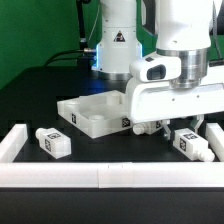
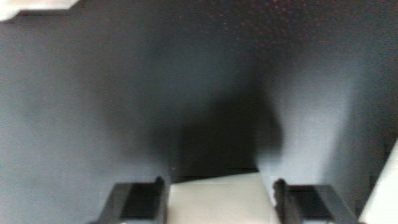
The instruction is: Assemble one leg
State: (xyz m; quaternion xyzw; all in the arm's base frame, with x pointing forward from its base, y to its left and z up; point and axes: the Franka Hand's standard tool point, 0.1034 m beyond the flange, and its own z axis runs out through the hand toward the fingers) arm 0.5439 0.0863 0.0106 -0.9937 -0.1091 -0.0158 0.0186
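In the exterior view, the white arm (image 1: 178, 30) reaches down on the exterior view's right, and its end effector (image 1: 178, 126) hangs low over the black tabletop (image 1: 110, 150). Just below and in front of it lies a short white leg (image 1: 190, 142) on its side, with small dark tags on its faces. The fingers grip it.

A second leg (image 1: 52, 140), of the same kind, lies well apart on the exterior view's left, also on its side and turned at a slant.

Between the two, and further back, a square white panel (image 1: 92, 113) with raised edges rests flat on the tabletop. Its corner on the exterior view's right is hidden behind the end effector.

A low white rail (image 1: 110, 178) runs along the front of the work area, with matching pieces at both sides.

In the wrist view, the end effector (image 2: 217, 200) shows its two dark fingers (image 2: 134, 200) standing apart, with something clamped between them. The dark tabletop (image 2: 178, 90) fills most of the picture, which is blurred. A pale patch (image 2: 214, 186) sits in the gap between the fingers at the edge of the frame. It is the gripped leg. A strip of white shows along one side edge.
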